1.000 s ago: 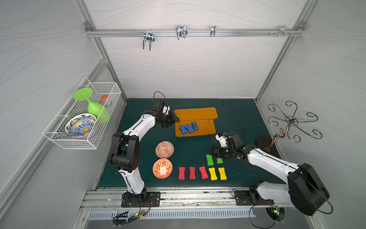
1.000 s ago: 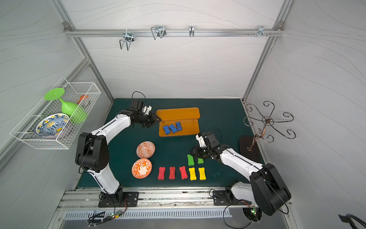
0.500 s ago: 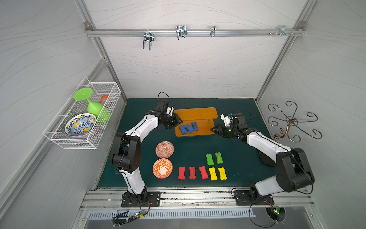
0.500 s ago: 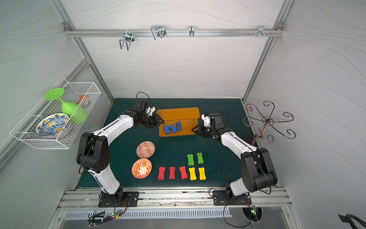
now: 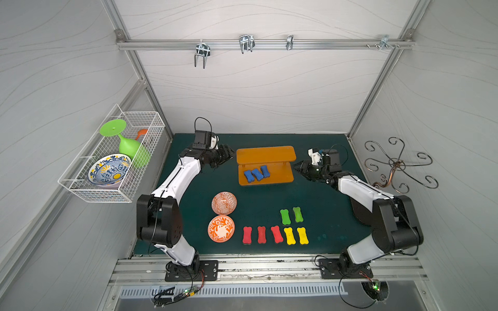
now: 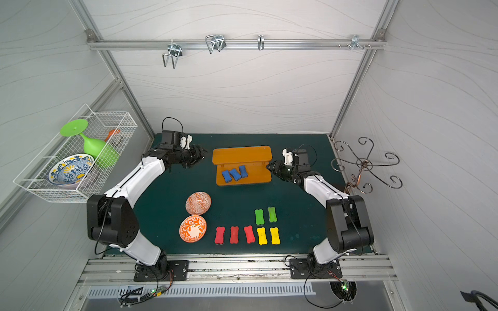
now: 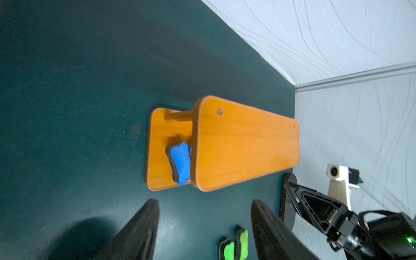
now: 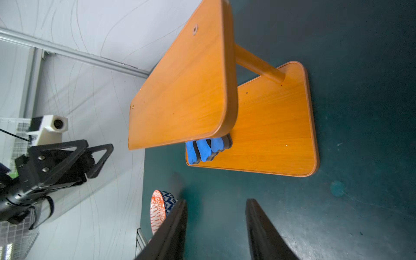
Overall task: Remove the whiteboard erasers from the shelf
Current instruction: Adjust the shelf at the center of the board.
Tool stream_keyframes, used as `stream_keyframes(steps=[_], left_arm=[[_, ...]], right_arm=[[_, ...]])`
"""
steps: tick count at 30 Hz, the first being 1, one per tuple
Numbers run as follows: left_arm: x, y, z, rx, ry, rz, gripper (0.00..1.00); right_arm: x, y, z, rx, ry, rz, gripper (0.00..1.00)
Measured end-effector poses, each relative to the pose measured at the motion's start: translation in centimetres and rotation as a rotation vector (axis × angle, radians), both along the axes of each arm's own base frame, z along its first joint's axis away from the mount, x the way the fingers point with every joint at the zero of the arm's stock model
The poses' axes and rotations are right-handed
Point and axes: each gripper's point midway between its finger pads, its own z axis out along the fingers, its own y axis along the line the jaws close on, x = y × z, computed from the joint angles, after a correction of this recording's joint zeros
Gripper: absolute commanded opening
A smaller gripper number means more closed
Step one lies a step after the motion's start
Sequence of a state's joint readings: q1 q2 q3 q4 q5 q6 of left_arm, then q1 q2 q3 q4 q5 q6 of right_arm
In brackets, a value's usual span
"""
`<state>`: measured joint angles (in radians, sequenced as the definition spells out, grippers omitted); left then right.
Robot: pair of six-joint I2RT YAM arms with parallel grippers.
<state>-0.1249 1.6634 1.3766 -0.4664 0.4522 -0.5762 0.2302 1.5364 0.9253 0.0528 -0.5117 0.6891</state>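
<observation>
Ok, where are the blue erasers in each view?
In a top view: blue erasers on the shelf's lower board.
In a top view: same spot.
Left wrist: one shows at the upper board's edge.
Right wrist: three ends peek under it.
Shared landmark: orange upper board.

White walls surround a dark green mat.

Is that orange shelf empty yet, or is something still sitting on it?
Not empty. Three blue erasers lie side by side on the lower board of the shelf; its upper board is bare in both top views.
</observation>
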Motion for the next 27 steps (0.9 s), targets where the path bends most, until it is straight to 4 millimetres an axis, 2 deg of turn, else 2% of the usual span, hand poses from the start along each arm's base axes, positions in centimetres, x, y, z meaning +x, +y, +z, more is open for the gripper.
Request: stream_keyframes(steps=[4,6,8,15,27], left_arm=[[2.0,-1.1,-3.1,-0.015,0.064,-0.025,0.70],[2.1,-1.6,-4.7,-0.028,0.104,-0.036,0.70],[2.1,-2.0,-5.5,-0.048,0.127,-0.047,0.68],[2.1,-4.2,-4.1,-0.086,0.095,-0.097,0.52],[0.9,-6.7,-4.0,-0.083,0.095,-0.151,0.48]], right_arm=[[0.8,-0.5,0.7,0.003,-0.012,-0.031,0.53],[1.1,-0.7,0.9,0.007,-0.017,-0.041,0.53],[1.3,-0.7,0.9,0.009,-0.020,-0.043,0.53],[1.8,-0.5,-0.2,0.017,0.000,-0.042,0.53],[1.4,-0.2,-0.6,0.030,-0.005,-0.027,0.51]])
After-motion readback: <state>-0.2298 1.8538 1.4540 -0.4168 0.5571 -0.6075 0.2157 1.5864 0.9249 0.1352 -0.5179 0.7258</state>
